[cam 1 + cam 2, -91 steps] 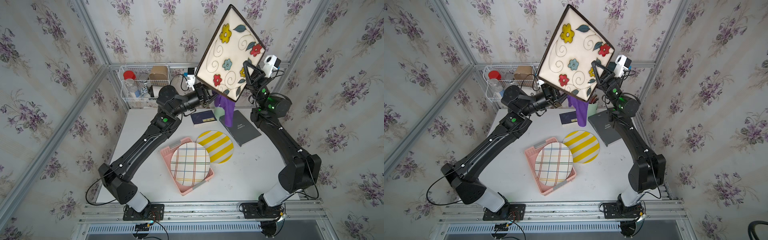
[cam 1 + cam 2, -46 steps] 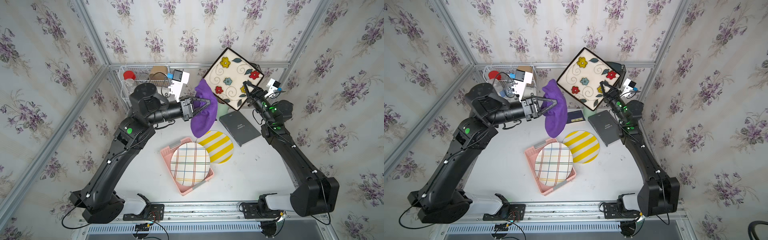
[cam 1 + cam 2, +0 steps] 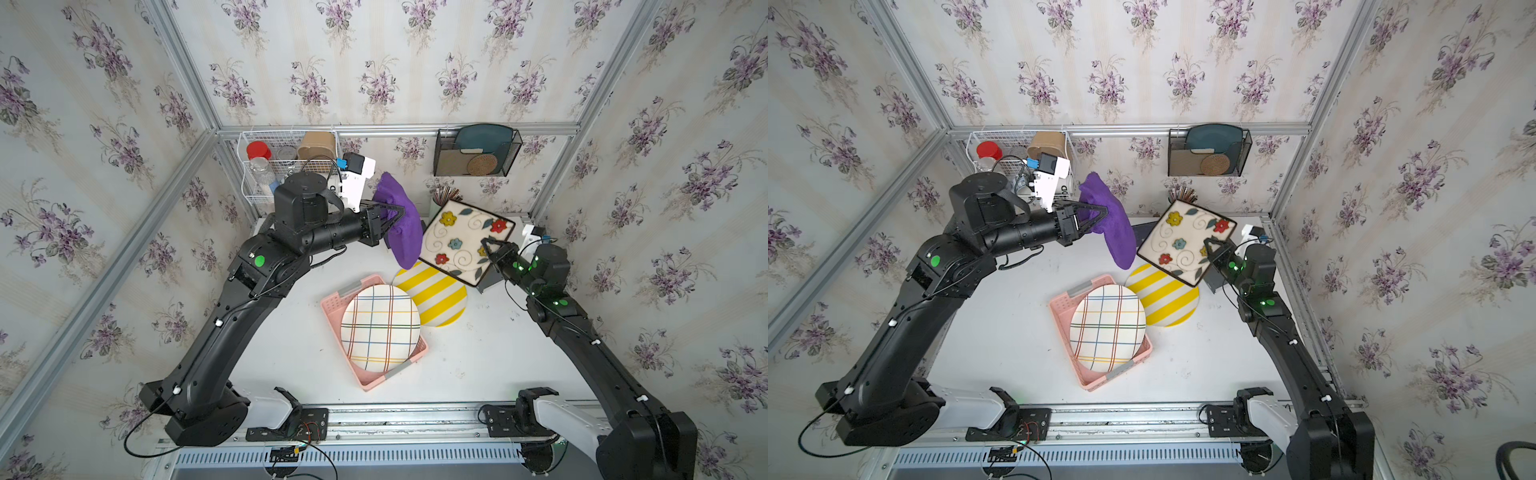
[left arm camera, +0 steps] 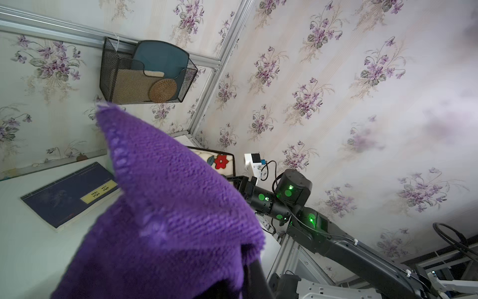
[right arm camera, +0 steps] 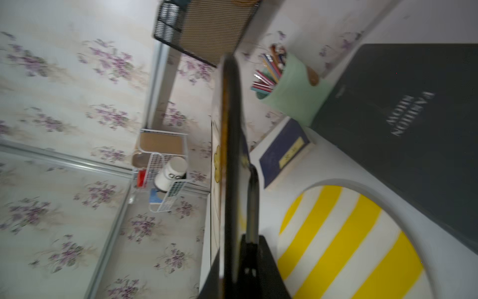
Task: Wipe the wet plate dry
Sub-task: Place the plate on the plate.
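Floral plate (image 3: 461, 241) lower now, over striped plate (image 3: 440, 299), purple cloth (image 3: 401, 232) alongside

- A mock home kitchen corner, built inside a robot test cell.
- Flowered wallpaper (image 3: 374, 62) covers panels held in a bare metal frame (image 3: 395, 128).
- Far left, a white wire rack (image 3: 272, 139) with jars (image 3: 258, 150); far right, a black mesh holder (image 3: 451, 162) on the wall.
- Household things: a flowered plate (image 3: 465, 241), a checked plate (image 3: 380, 328), a striped plate (image 3: 440, 299), a book (image 4: 64, 199), a cup of pencils (image 5: 292, 98).
- Two robot arms (image 3: 232, 324) stand on a near metal rail (image 3: 395, 417).
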`<state>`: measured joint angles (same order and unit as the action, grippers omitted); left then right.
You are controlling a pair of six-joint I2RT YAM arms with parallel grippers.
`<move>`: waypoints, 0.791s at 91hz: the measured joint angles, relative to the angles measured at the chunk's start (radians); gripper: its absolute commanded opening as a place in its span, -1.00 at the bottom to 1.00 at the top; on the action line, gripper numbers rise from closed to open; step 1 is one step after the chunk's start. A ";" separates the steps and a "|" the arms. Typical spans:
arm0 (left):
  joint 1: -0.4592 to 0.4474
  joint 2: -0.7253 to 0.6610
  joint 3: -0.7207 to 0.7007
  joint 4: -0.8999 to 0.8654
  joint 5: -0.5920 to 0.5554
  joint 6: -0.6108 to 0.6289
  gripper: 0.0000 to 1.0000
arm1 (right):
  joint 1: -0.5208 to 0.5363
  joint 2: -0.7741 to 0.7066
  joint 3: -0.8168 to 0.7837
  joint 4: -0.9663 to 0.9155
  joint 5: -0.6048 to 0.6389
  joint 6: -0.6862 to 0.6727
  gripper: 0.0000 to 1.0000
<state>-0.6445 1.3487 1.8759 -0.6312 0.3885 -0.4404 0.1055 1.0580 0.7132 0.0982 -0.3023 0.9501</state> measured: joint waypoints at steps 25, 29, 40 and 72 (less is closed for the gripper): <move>0.011 -0.026 -0.071 0.029 -0.021 -0.022 -1.00 | 0.007 0.115 -0.123 0.095 -0.046 -0.027 -1.00; 0.011 -0.026 -0.079 0.039 -0.021 -0.032 -1.00 | 0.013 0.142 -0.139 0.118 -0.044 -0.030 -1.00; 0.011 -0.032 -0.097 0.053 -0.021 -0.054 -1.00 | 0.030 0.203 -0.182 0.197 -0.047 -0.030 -1.00; 0.013 -0.069 -0.149 0.097 -0.025 -0.079 -1.00 | 0.110 0.356 -0.227 0.354 -0.032 -0.019 -0.78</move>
<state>-0.6319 1.2797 1.7267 -0.5346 0.3637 -0.5194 0.2157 1.4139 0.4858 0.4519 -0.3340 0.9310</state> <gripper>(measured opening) 0.101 0.169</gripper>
